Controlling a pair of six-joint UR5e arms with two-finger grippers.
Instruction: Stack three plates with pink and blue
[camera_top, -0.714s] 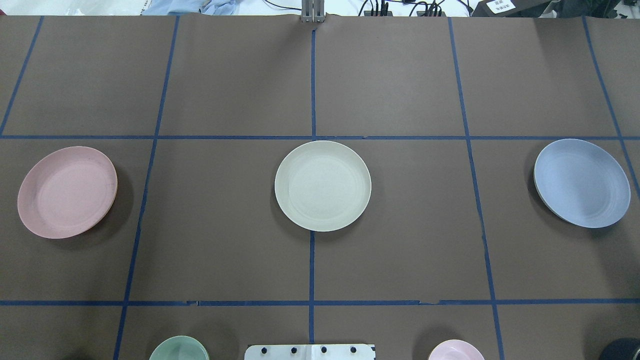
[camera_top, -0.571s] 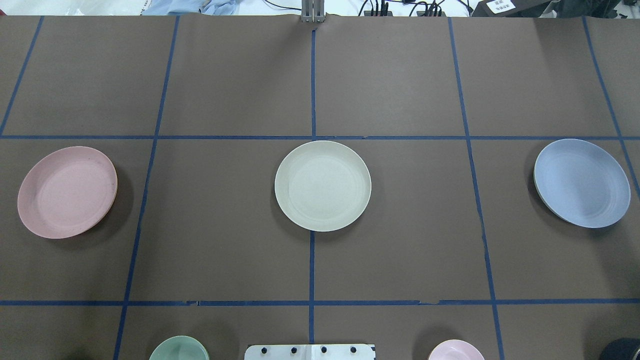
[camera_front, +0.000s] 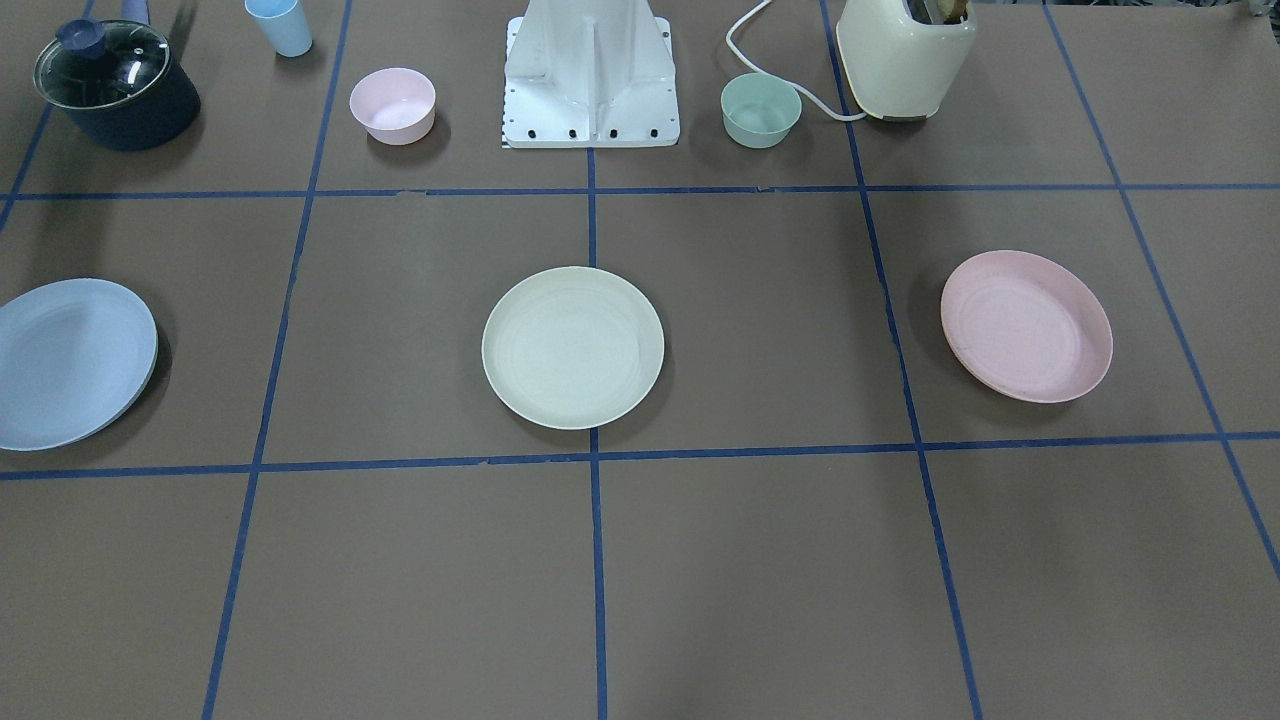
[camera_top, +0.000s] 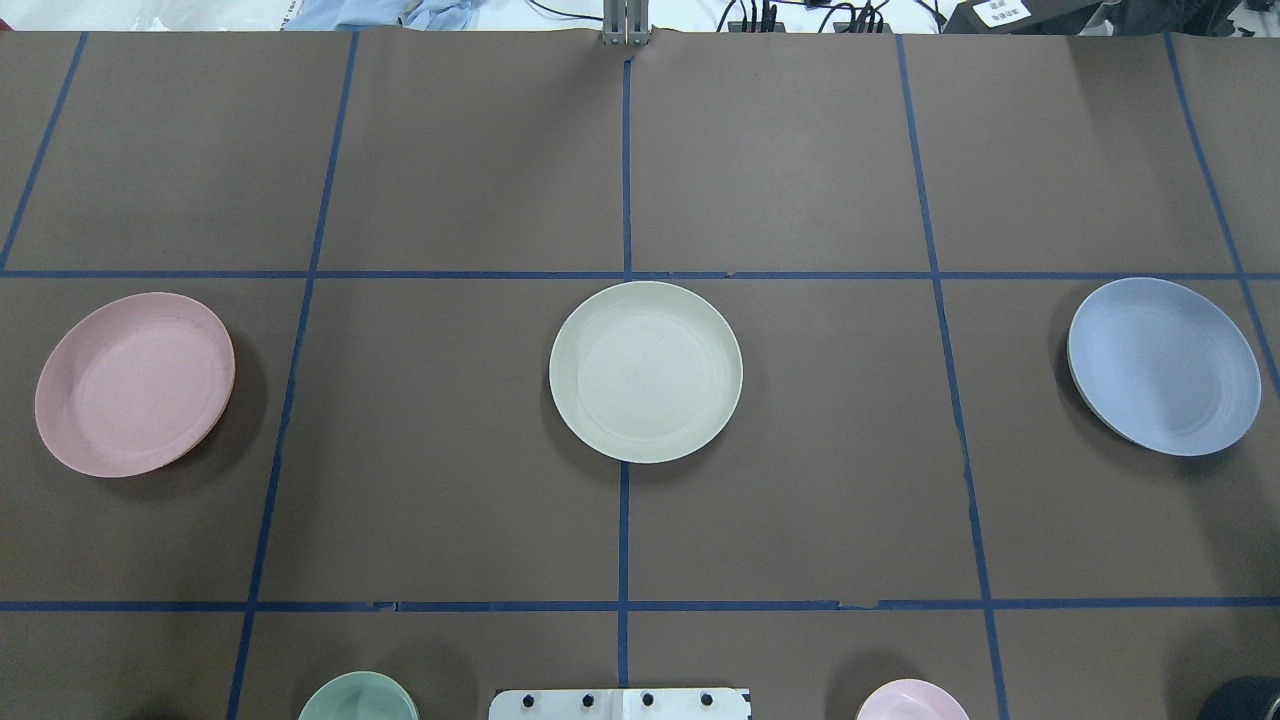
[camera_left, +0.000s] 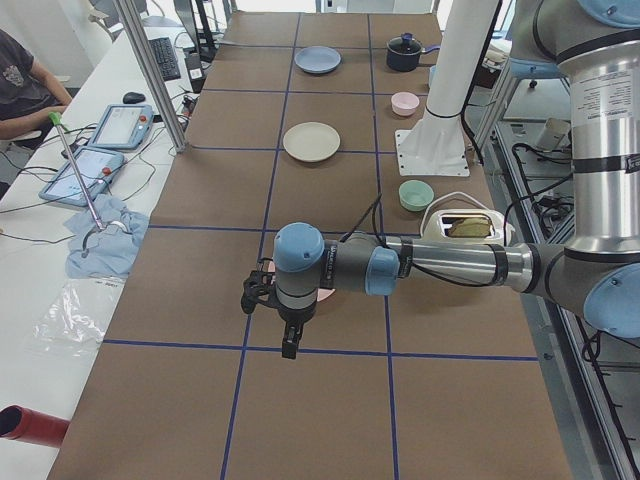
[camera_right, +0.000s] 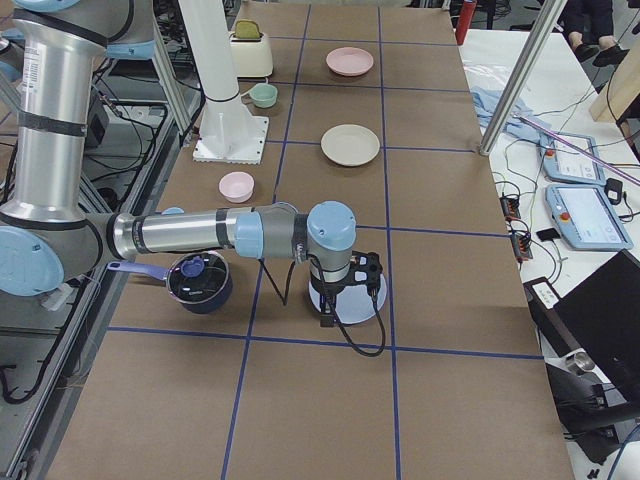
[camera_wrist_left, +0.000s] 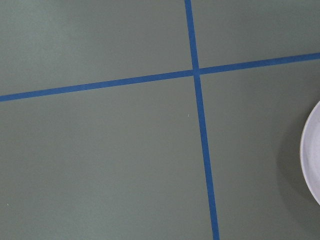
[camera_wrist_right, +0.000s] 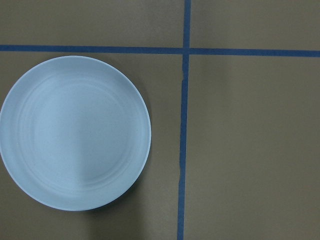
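Brown paper w/ blue tape lines (camera_top: 624, 150) covered the table (camera_top: 800, 500). The cream plate (camera_top: 645, 371) sat at centre, on the middle tape line, its far rim just touching a cross line. The pink plate (camera_top: 134, 384) lay well apart toward the robot's left end. The blue plate (camera_top: 1164, 366) lay well apart toward the right end, its rim near the overhead view's right edge. All 3 lay flat in one row, unstacked, w/ a wide stretch of paper between each pair.

The left gripper (camera_left: 290, 348) hung over bare paper beside the pink plate and the right gripper (camera_right: 326, 318) over the blue plate. Both showed in side views only, so couldn't tell if the fingers were spread or together.

Along the robot's edge the mint bowl (camera_front: 760, 110) and pink bowl (camera_front: 392, 105) flanked the base (camera_front: 590, 70). The pot (camera_front: 115, 85), cup (camera_front: 280, 25) and toaster (camera_front: 905, 55) stood further out.
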